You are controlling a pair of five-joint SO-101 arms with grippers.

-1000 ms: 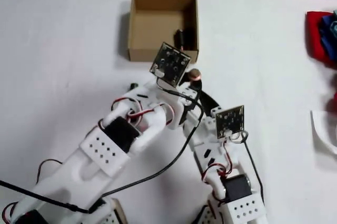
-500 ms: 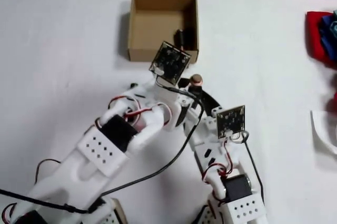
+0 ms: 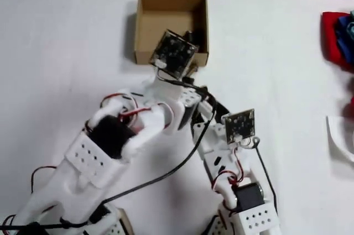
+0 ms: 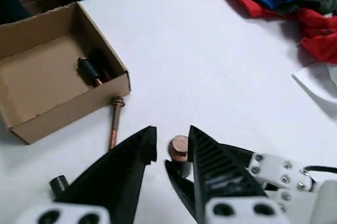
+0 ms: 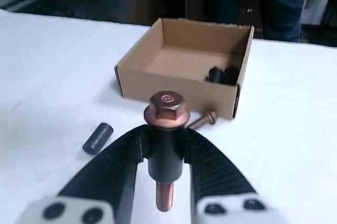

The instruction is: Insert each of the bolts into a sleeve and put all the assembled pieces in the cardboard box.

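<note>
My right end effector [image 5: 165, 142] pinches the sleeved bolt [image 5: 167, 109] upright, head up, I'd say so the bolt stays seated. The cardboard box [image 5: 158, 89] sits just beyond. My left end effector [image 4: 172, 132] hangs spread alongside, with a loose bolt [image 4: 114, 124] ahead of it.

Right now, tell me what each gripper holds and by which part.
The right gripper holds a bolt in its sleeve, clamped on the sleeve, below the head. The left gripper is open, holding nothing.
</note>
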